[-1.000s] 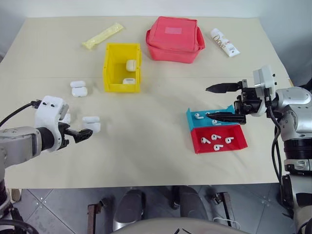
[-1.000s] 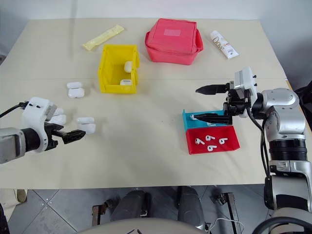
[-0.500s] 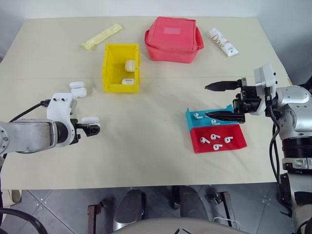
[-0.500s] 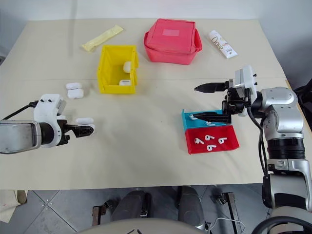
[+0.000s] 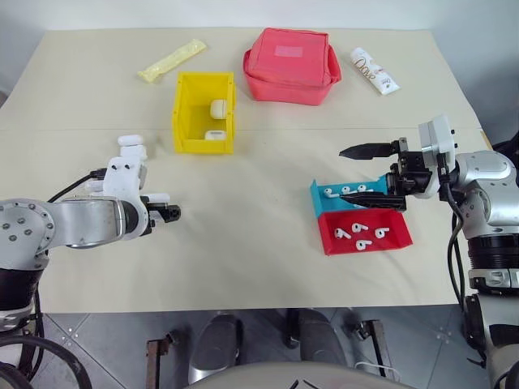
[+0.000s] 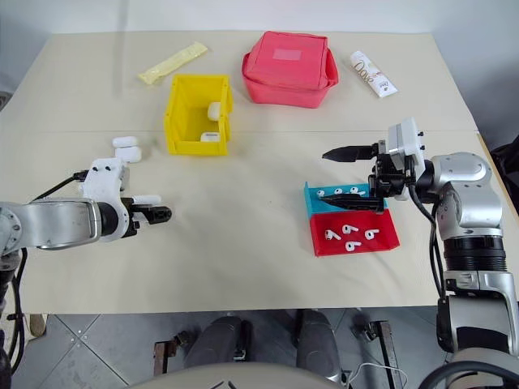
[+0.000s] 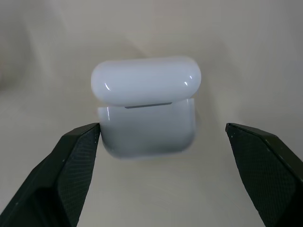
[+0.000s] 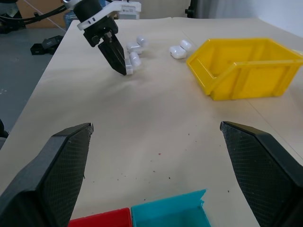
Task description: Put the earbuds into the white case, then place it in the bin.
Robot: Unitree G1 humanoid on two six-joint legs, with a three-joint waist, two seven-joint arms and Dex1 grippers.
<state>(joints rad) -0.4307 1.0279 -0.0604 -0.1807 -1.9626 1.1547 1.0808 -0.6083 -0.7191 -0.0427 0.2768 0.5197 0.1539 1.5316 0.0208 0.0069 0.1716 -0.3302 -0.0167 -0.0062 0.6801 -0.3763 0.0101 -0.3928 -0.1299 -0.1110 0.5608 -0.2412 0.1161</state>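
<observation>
A white case (image 7: 146,111) with its lid ajar lies on the table between the two fingers of my open left gripper (image 7: 162,128), which does not touch it. From the head, that left gripper (image 5: 165,211) sits left of centre with the case (image 5: 156,197) at its tips. Several earbuds lie in a teal tray (image 5: 318,203) and a red tray (image 5: 365,245) on the right. My right gripper (image 5: 357,173) hangs open above the teal tray, holding nothing. The yellow bin (image 5: 200,144) stands behind, with two cases inside.
Another white case (image 5: 131,142) lies behind my left wrist. A pink-red pouch (image 5: 290,65), a yellow packet (image 5: 170,59) and a white tube (image 5: 373,70) lie along the table's far side. The front edge of the table is near both arms.
My left arm has swung right and its wrist has rolled, so the open fingers now flank the white case. The right arm has stayed put.
</observation>
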